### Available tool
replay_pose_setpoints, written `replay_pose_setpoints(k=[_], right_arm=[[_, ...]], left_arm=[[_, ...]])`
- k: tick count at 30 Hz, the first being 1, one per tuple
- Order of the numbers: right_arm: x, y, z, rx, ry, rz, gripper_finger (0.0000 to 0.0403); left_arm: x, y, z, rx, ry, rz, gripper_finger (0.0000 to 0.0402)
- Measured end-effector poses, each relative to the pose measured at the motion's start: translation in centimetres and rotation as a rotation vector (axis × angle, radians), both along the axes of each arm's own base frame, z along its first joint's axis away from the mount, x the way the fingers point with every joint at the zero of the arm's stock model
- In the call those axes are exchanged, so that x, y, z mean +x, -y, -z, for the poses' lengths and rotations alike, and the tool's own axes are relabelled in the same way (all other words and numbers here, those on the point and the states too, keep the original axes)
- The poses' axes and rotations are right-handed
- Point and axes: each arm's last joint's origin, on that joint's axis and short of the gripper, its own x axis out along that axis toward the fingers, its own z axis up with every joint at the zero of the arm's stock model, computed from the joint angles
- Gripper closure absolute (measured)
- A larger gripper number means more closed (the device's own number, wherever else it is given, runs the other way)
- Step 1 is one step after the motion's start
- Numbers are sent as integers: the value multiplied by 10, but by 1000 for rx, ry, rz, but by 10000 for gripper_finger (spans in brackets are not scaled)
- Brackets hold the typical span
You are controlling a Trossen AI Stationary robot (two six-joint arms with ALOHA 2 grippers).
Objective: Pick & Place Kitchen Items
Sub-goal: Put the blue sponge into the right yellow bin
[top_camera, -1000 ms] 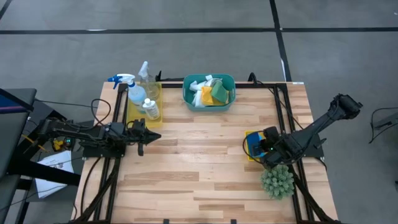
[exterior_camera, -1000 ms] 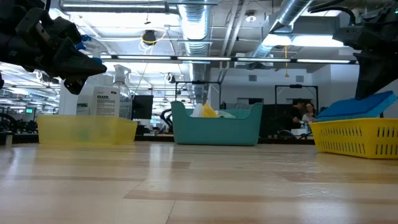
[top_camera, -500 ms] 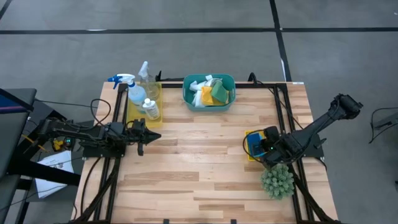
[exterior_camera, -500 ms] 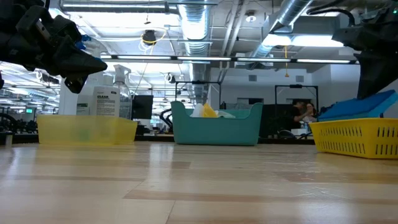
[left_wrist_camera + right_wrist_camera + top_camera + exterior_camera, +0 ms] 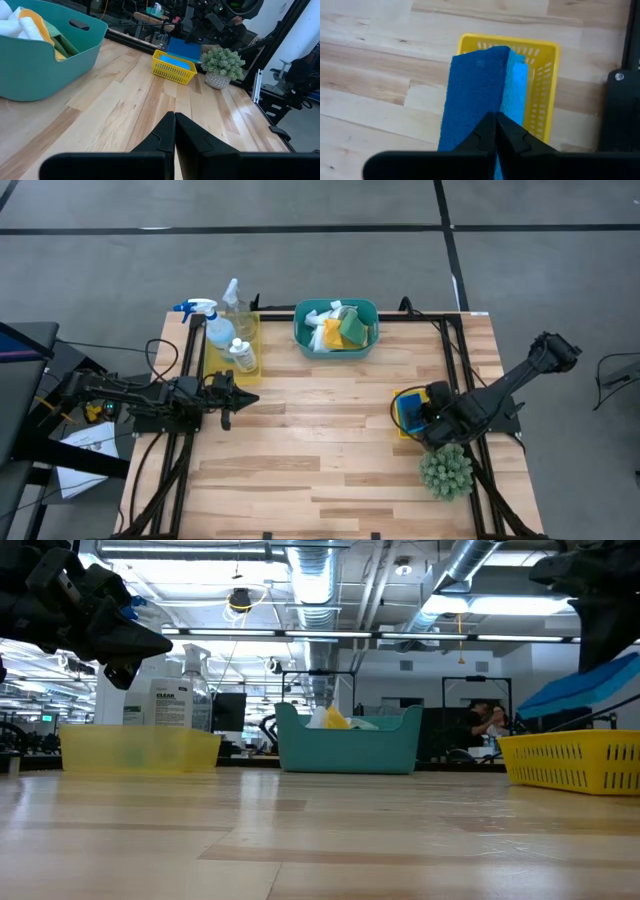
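My right gripper hangs over the yellow tray at the table's right and is shut on a dark-blue sponge. A light-blue sponge lies in that tray under it. My left gripper is shut and empty, hovering over the table's left side. The blue-trigger spray bottle, a clear bottle and a small white bottle stand in and beside the left yellow tray. White, yellow and green cloths lie in the teal basin. My right gripper pinches the dark-blue sponge between its two fingers at one end, coming from above. The sponge slants in the low view, its held end high and its lower end down at the tray's rim; whether that end rests there I cannot tell.
A spiky green ball-shaped plant stands just in front of the right tray, close to my right arm. Bare wood spreads across the table's middle and near side. People sit in the room behind.
My right gripper has gone up a little with the dark-blue sponge. The sponge's held end has risen and the sponge now slants more steeply over the tray, while its lower end has stayed near the rim.
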Motion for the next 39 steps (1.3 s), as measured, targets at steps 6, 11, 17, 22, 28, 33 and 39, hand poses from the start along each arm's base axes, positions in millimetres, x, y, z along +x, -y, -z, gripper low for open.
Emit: replay_pose_setpoints(k=[6,11,17,22,28,33,39], right_arm=[[7,-5,-4,7,10,25,403],[8,-7,-4,5,7,29,403],[11,-10,2,-18,-28,45,403],[13,-11,5,-31,-46,50,403],[12,-10,5,-33,-46,66,403],[18,-12,13,-58,-83,83,403],[20,-14,19,-81,-114,82,403]], left_arm=[[0,0,0,0,0,0,399],[0,0,0,0,0,0,399],[0,0,0,0,0,0,399],[0,0,0,0,0,0,399],[0,0,0,0,0,0,399],[0,0,0,0,0,0,399],[0,0,-1,-1,8,0,399]])
